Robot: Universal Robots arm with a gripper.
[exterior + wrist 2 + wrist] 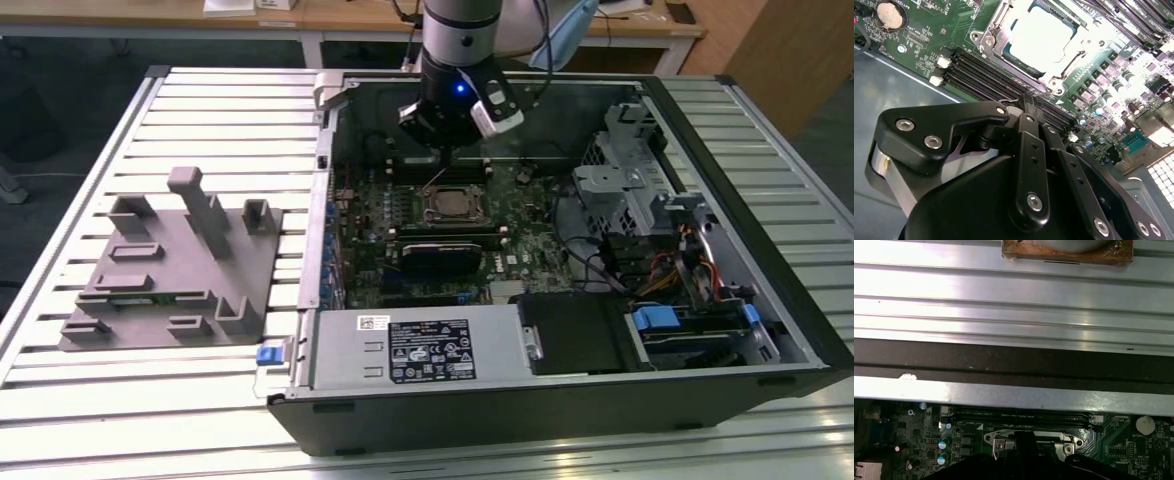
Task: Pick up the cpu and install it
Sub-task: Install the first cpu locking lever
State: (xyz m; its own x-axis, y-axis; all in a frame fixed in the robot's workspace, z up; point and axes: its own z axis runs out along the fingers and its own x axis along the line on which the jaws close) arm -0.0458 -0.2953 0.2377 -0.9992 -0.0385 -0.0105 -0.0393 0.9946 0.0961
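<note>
Arm reaching down from above into the open computer case, wrist roughly vertical, blue light lit on its housing. Pincer poised just above the motherboard, at the far edge of the socket. In the second wrist view, pincer fingers drawn together to a narrow tip, nothing held between them; tip just beside the socket frame, contact not determinable.

Cpu seated in the socket, pale silver-white square top, flat and level, strongly lit and washed out in the second wrist view. Metal frame open around it, screws at the corners. In the exterior view, cpu near the middle of the motherboard.

Black memory slots just beside the socket, running between it and the pincer. Coin battery near the board edge. Power supply along the near side of the case; drive bays and cable bundle toward the exterior view's right. Grey fixture block on the ribbed metal counter, well apart from the case, toward the exterior view's left edge.
</note>
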